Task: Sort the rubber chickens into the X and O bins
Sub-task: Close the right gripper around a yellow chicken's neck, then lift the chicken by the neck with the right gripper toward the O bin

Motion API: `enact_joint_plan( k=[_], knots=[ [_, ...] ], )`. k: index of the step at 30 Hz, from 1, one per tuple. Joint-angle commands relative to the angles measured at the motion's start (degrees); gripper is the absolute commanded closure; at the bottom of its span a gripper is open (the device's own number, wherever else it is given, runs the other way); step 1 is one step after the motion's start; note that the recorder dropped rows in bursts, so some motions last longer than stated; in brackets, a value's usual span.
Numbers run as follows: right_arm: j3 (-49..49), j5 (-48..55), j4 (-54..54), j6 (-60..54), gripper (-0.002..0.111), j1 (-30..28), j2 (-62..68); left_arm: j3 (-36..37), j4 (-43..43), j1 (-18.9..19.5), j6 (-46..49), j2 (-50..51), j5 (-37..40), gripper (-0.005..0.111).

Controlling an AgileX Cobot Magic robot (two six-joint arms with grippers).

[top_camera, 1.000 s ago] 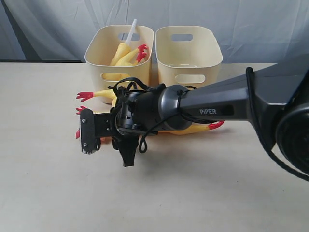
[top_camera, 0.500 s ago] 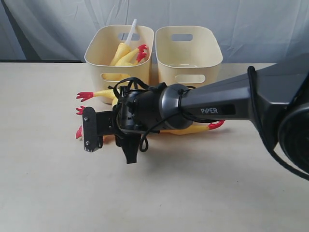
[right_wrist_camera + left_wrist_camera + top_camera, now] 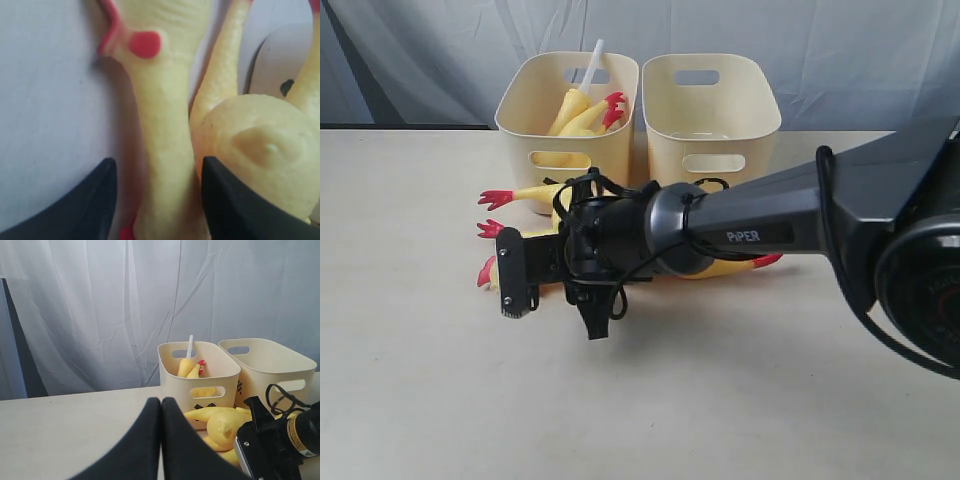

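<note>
Straddling rubber chicken (image 3: 161, 125), jaws apart

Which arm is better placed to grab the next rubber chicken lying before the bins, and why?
Right. The right gripper is open with its fingers either side of a rubber chicken on the table; the left gripper is shut and sits farther from it.

Shifts a little toward the right of the exterior view at the right gripper (image 3: 157, 161), drawing in over the rubber chickens (image 3: 535, 193). Drops slightly at the wrist and forearm of the right arm (image 3: 790, 210). Uncovers more of the red foot (image 3: 486, 272) beside that gripper.
</note>
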Motion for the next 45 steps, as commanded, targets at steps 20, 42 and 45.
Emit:
enact_joint_plan(
  k=[20,42,45],
  knots=[
    [0.3,7.4,5.1,0.4,0.109,-0.1,-1.0,0.1,-0.2,-0.2,-0.1,-0.3,-0.1,0.107],
    [0.3,9.0,21.1,0.8,0.109,-0.1,-15.6,0.1,-0.1,-0.2,-0.1,-0.3,-0.1,0.107],
    [0.3,8.9,22.4,3.5,0.109,-0.2,-17.5,0.1,-0.1,-0.2,-0.1,-0.3,-0.1,0.107]
  ],
)
